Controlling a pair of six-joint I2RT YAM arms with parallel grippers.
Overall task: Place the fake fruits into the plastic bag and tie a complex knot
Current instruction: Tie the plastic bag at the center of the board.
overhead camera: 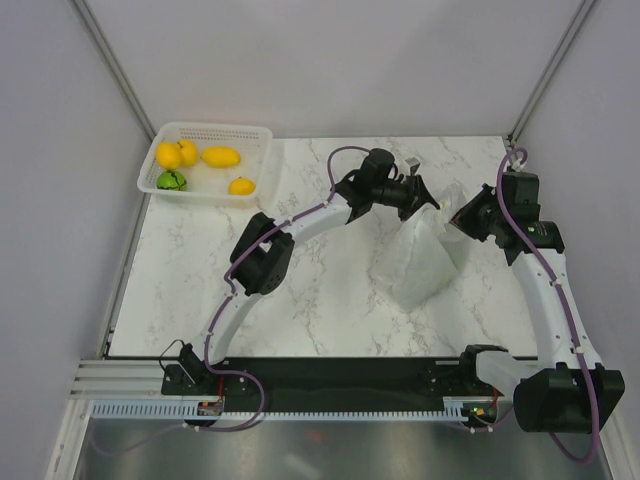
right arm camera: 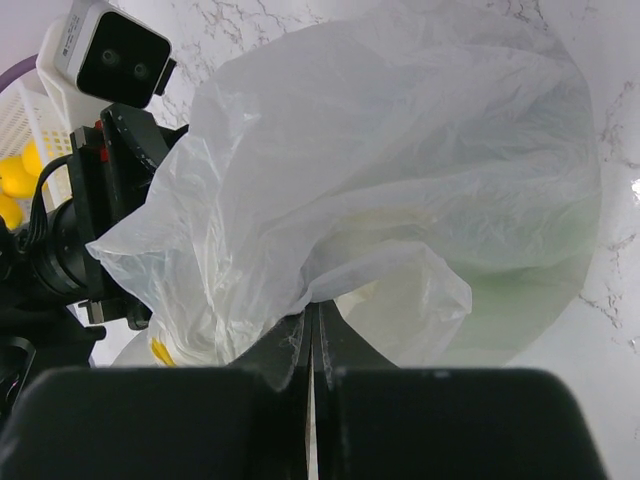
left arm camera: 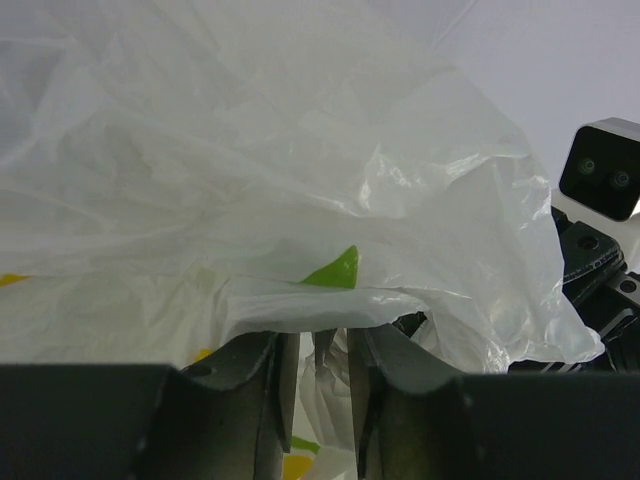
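Translucent white plastic bag (overhead camera: 420, 262), crinkled, stands centre right on the marble table (overhead camera: 330, 320) between both arms. Left arm arcs from lower left to the bag's top edge; left gripper (left arm camera: 320, 345) jaws nearly together, a fold of film caught between. Right arm bends in from the right edge; right gripper (right arm camera: 312, 335) pressed tight on film. Glossy yellow and green fake fruits (overhead camera: 221, 156) lie in the white perforated basket (overhead camera: 215, 127), upper left.
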